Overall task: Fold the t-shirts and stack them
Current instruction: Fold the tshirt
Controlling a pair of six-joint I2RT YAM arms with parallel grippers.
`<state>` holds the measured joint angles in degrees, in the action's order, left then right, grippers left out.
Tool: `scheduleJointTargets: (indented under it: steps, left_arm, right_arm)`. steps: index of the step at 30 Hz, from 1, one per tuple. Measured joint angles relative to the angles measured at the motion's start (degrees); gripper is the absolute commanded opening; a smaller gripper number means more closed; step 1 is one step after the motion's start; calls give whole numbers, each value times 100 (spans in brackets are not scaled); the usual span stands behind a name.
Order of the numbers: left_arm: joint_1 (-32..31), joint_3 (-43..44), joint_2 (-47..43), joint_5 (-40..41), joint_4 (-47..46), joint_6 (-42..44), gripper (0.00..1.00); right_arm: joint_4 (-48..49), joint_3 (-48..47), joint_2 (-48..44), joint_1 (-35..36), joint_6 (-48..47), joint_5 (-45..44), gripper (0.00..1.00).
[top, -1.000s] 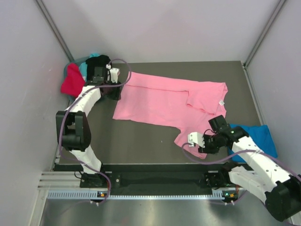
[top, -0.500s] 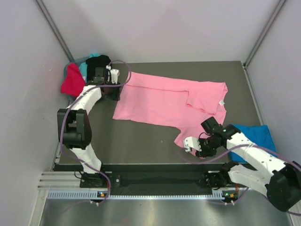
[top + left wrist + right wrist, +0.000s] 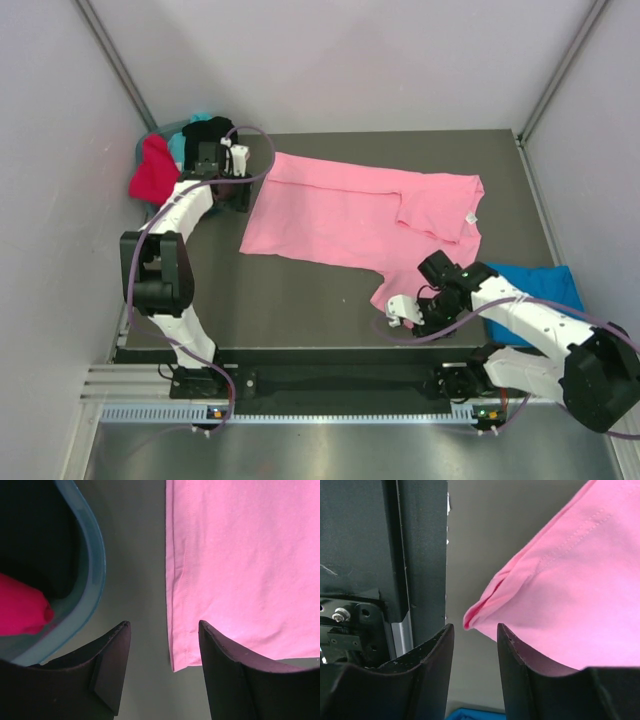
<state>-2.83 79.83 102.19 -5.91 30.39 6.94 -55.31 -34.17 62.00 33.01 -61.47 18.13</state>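
Observation:
A light pink t-shirt (image 3: 350, 215) lies spread across the table, with its white neck tag (image 3: 470, 217) at the right. My left gripper (image 3: 243, 190) is open at the shirt's left edge. In the left wrist view its fingers straddle a hem corner (image 3: 175, 662), and the gripper (image 3: 164, 625) holds nothing. My right gripper (image 3: 408, 305) is open at the shirt's near corner. In the right wrist view the folded pink tip (image 3: 470, 620) sits just ahead of the gripper (image 3: 475, 626). A bright blue t-shirt (image 3: 545, 285) lies at the right.
Red (image 3: 152, 172), teal (image 3: 178, 146) and black (image 3: 210, 130) t-shirts are piled at the back left corner, close to my left gripper. They also show in the left wrist view (image 3: 92, 565). The black base rail (image 3: 415, 545) runs just on the near side of my right gripper. Walls enclose the table.
My right gripper has come down a little at the pink shirt's near corner. My left gripper has barely moved, still at the shirt's edge.

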Motion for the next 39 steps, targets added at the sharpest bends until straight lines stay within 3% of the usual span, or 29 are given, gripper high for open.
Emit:
scheduleJointTargets:
  steps: [21,25,27,34,39]
  left_arm:
    - [142,166,0,103,-20,24,62]
    - [157,166,-2,96,13,24,62]
    - [168,166,-2,79,57,24,60]
    - [313,216,4,-374,815,-22,55]
    - [509,763,328,-802,1657,-66,52]
  right_arm:
    - [302,118,350,326,302,-369,33]
    - [306,118,426,334,275,-400,7]
    - [306,120,426,352,256,-439,0]
    - [109,81,122,374,264,-730,0]
    - [-127,-356,-173,374,409,-848,0]
